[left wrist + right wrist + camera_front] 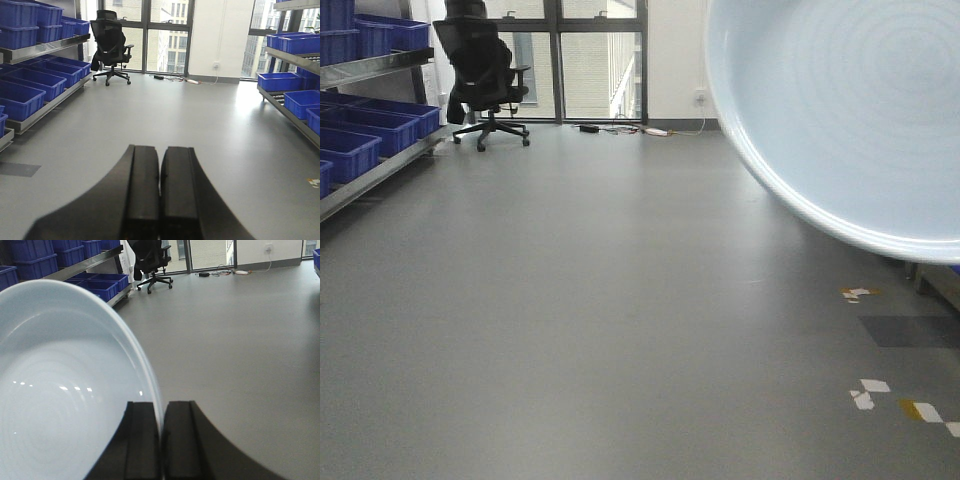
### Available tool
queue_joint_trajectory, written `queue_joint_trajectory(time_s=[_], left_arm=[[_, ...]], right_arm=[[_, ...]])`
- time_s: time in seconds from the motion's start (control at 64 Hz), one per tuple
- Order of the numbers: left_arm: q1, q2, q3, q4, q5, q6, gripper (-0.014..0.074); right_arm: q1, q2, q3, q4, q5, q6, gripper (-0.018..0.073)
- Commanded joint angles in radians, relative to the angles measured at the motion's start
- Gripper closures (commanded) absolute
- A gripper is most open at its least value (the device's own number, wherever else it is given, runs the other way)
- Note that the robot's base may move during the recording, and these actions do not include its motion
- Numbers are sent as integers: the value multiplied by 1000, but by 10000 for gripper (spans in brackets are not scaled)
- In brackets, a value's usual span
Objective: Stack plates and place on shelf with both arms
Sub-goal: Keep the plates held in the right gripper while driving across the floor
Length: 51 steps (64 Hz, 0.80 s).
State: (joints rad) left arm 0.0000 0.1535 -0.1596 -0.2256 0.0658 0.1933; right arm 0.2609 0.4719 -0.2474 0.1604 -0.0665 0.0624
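right gripper [161, 412]: pinching thin rim of large round glossy white plate [65, 390] | left gripper [160, 160]: matte black jaws pressed flat together | smooth grey floor [200, 125]

The right gripper [161, 409] is at the near edge, and its two black fingers [142, 440] pinch the rim of a big white plate [65, 390]. The plate stands on its edge and fills the left side. The gray floor [240, 340] spreads to the right. Far off are a black chair [152, 260], blue crates [35, 262] on a shelf [85, 264] at the left, and cables [220, 273] by the wall.
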Motion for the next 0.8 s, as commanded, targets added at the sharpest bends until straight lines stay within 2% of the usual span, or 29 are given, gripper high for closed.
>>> queue_joint_trajectory(time_s=[0.0, 0.781], left_arm=[[0, 12, -32, -8, -80, -4, 516], [0, 12, -32, -8, -80, -4, 516]], right_arm=[[0, 3, -32, 5, -101, 0, 510], [0, 3, -32, 5, -101, 0, 510]])
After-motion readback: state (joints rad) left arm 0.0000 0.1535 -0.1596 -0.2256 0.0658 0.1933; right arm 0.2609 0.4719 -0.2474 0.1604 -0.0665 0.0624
